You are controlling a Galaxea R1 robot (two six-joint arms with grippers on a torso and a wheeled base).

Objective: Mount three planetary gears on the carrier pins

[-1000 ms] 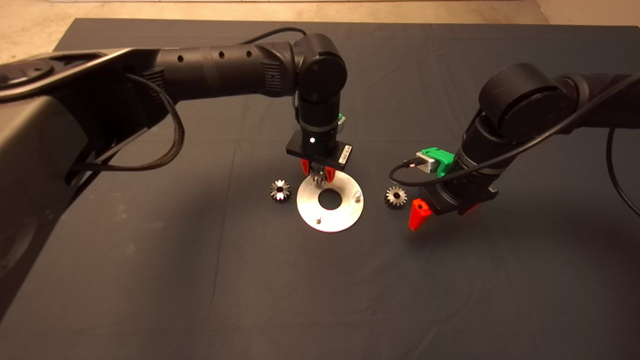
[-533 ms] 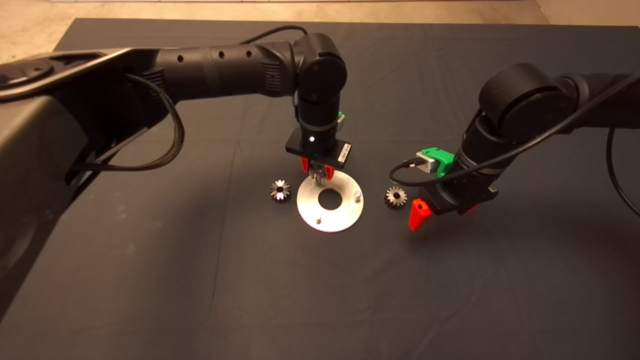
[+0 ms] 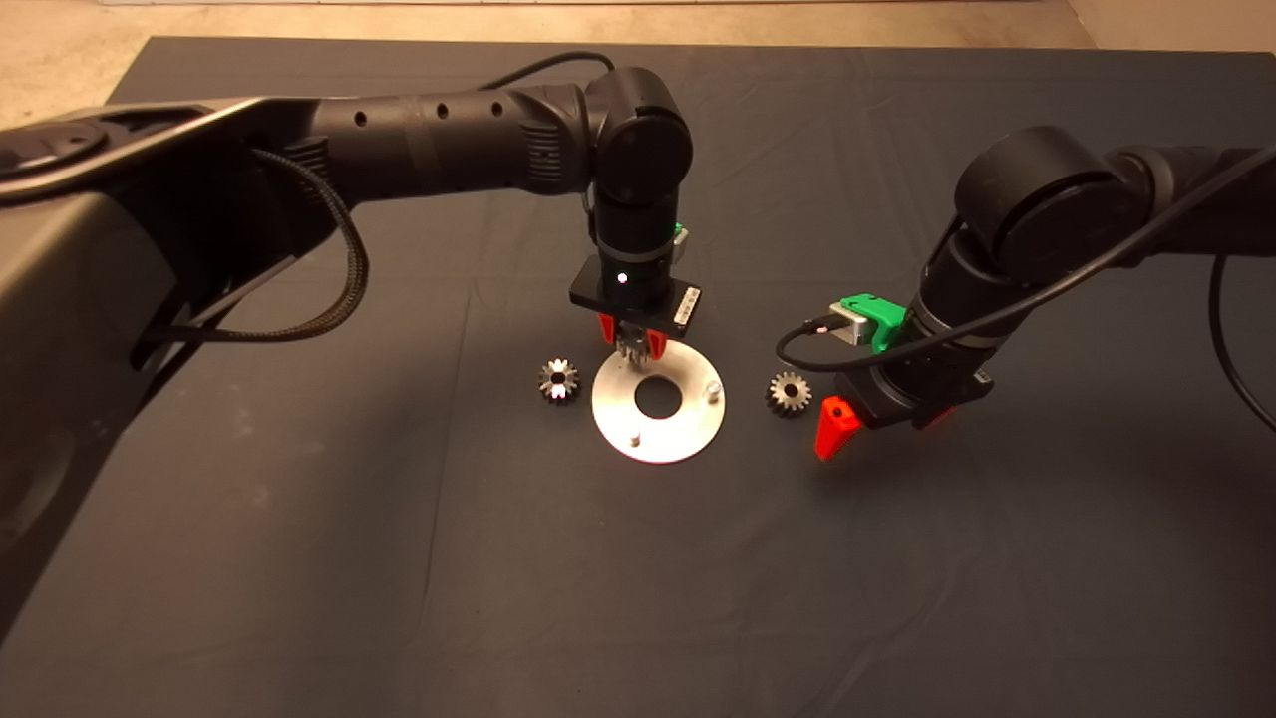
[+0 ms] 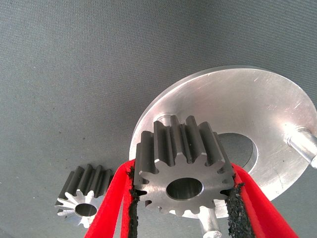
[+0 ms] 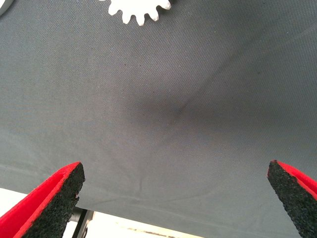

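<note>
My left gripper is shut on one planetary gear, holding it just above the far rim of the shiny silver disc. In the left wrist view the gear hangs in front of one carrier pin, not seated on it. Two more carrier pins stand bare. A second gear lies on the mat left of the disc, a third gear right of it. My right gripper is open beside that third gear, low over the mat.
The dark mat covers the table, with pale floor beyond its far edge. The right wrist view shows bare mat between the open fingertips and the gear at the picture's edge.
The left gripper with its gear has shifted very slightly toward the disc's far side. The right arm and the loose gears have not moved.
</note>
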